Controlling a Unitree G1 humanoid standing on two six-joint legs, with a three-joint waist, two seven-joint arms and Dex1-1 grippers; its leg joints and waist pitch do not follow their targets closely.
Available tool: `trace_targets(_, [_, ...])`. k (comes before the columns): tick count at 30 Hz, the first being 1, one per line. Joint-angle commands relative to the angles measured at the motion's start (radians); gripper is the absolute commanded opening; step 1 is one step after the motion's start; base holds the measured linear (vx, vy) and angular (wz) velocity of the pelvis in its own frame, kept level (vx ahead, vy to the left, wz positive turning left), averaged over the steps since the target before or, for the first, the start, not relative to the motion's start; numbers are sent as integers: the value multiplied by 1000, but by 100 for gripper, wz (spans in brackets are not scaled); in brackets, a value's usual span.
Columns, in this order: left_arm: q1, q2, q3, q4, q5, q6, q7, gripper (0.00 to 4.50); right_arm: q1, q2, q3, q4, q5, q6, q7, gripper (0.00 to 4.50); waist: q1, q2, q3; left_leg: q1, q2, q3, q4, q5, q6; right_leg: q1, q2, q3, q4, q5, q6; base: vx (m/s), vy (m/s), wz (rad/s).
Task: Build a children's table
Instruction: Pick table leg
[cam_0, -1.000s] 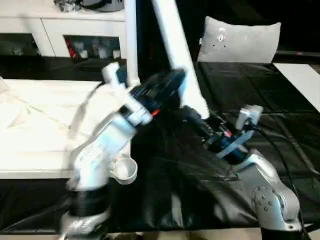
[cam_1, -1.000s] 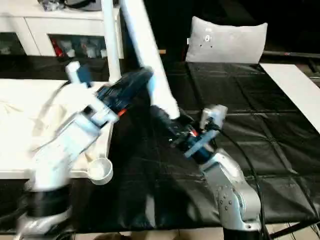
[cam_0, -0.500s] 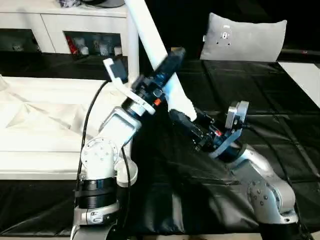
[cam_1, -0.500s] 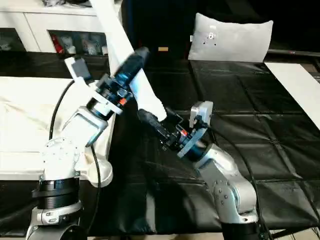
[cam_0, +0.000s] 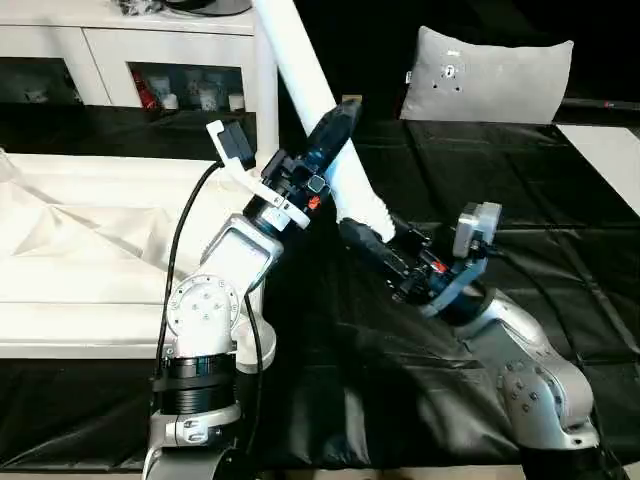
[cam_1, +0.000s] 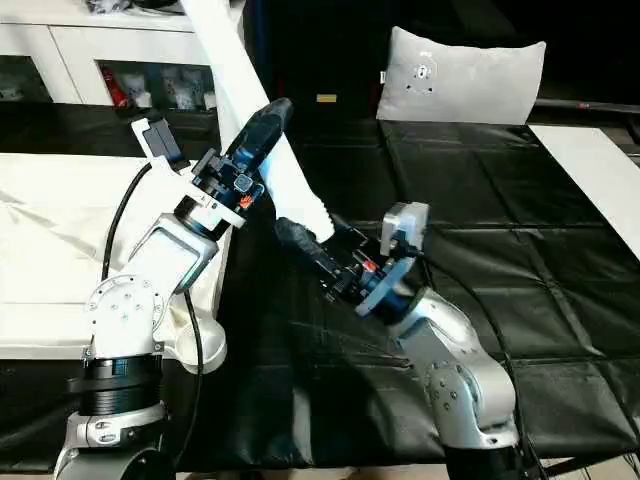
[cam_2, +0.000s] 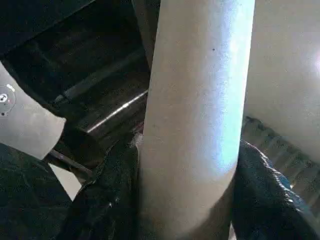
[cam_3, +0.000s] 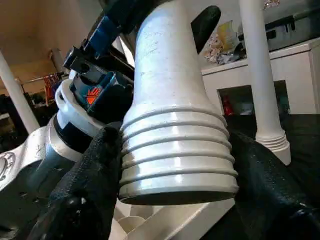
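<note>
Above the black-covered work surface (cam_0: 560, 270), a white table leg (cam_0: 310, 95) slants upward; the right gripper (cam_0: 365, 232) clamps its ribbed end, the left gripper (cam_0: 335, 125) seemingly grips its shaft. The tabletop (cam_0: 70, 250) lies left.

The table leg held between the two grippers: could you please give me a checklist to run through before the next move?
1. Left gripper closed on the leg: ok; in its wrist view the fingers lie against both sides of the tube.
2. Right gripper clamped on the ribbed end: ok.
3. Leg upright for insertion: not ok; it leans steeply.
4. Ribbed end over the corner socket of the tabletop: not ok; it hangs over the black surface, apart from the socket.
5. Socket empty: cannot tell; the left arm covers part of it.
</note>
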Motion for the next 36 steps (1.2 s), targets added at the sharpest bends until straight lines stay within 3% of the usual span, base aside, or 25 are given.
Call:
trace_targets(1, [-19,-14,-17,-19,-8,0,-19,208,11,-9,-15,12,-9,11,-15,276,-2,-2,-52,31,186,-91,-116,-224,-97,34,-138,77,-53,6,-263,0,0,0])
trace_targets(6, [-19,-12,-19,-10,-1,-10,-15,202,21,-12,-10,11,-21,6,-20,276,-1,-4,-53,30,186,-91,-114,-222,-104,34,-142,80,-54,2,-261,0,0,0])
trace_targets(11, [-15,-8,-26,-11,13,-15,-16,202,23,-16,-2,16,-37,-1,-24,276,-1,-10,-53,30,186,-89,-113,-190,-86,36,-141,78,-51,38,-266,0,0,0])
trace_targets(16, [-15,-9,-28,-13,25,-21,-15,202,20,-22,6,20,-39,0,-19,276,0,-8,-52,29,186,-89,-111,-194,-75,36,-144,80,-53,15,-268,0,0,0])
trace_targets(17, [-16,-5,-31,-13,35,-24,-16,202,18,-21,7,22,-37,5,-22,276,-1,-14,-52,30,187,-88,-112,-194,-73,36,-144,80,-54,13,-267,0,0,0])
trace_targets(19, [-19,2,-34,-13,47,-29,-14,201,14,-17,7,26,-32,14,-28,276,0,-8,-53,30,188,-90,-111,-185,-74,35,-142,78,-52,19,-267,0,0,0])
trace_targets(21, [-21,9,-40,-13,64,-35,-13,200,13,-14,5,27,-26,23,-33,346,-1,-7,-53,31,187,-90,-113,-183,-74,34,-139,77,-51,28,-266,0,0,0])
trace_targets(23, [-29,28,-58,-9,115,-58,-7,200,8,-13,6,29,-25,33,-40,346,-2,-6,-54,32,186,-89,-112,-179,-77,35,-139,77,-52,37,-264,0,0,0])
trace_targets(30, [-71,91,-79,13,234,-110,12,197,29,-43,-10,31,-52,5,-25,424,-1,-4,-55,33,185,-90,-111,-172,-88,39,-140,76,-48,74,-264,0,0,0])
trace_targets(36, [-78,134,-110,9,296,-119,5,197,92,-100,-62,40,-47,5,-2,450,2,-6,-58,32,187,-88,-106,-146,-56,42,-143,75,-46,103,-277,0,0,0])
